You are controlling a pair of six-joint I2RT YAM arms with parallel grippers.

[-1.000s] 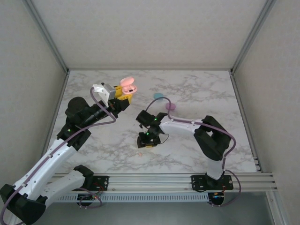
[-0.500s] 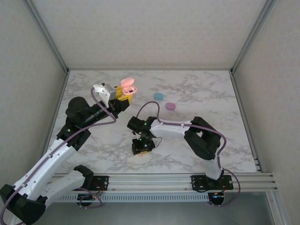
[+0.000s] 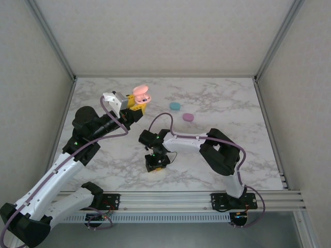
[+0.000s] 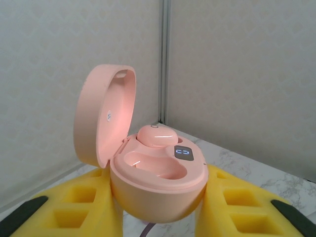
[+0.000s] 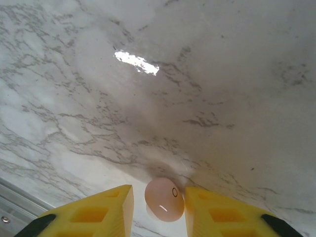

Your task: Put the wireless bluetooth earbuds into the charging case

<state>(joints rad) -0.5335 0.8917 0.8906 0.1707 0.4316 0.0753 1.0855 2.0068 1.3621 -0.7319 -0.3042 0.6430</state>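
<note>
Near the front edge of the surface [image 3: 222,98], towards its centre, the right gripper [image 3: 156,164] stands low with its fingers pointing down at the marble. Seen from the right wrist, a pink earbud [image 5: 164,199] lies on the surface directly between the two yellow fingers [image 5: 98,215]. The finger on the right of that view is at or almost at the bud, while a thin strip of surface is visible between the bud and the other finger. The jaws are set narrowly about the earbud, but whether a firm grip is made cannot be told. Well apart, to the left and farther back, the left gripper [image 4: 157,210] is raised above the surface and clamped on the pink charging case [image 4: 158,185], which is held upright by its lower body. The lid [image 4: 101,118] is swung open. A second earbud [image 4: 157,134] is seated in the far socket; the near socket [image 4: 153,165] is empty. A teal case [image 3: 175,106] and a purple case [image 3: 188,117] rest near each other on the surface, beyond the right arm.
</note>
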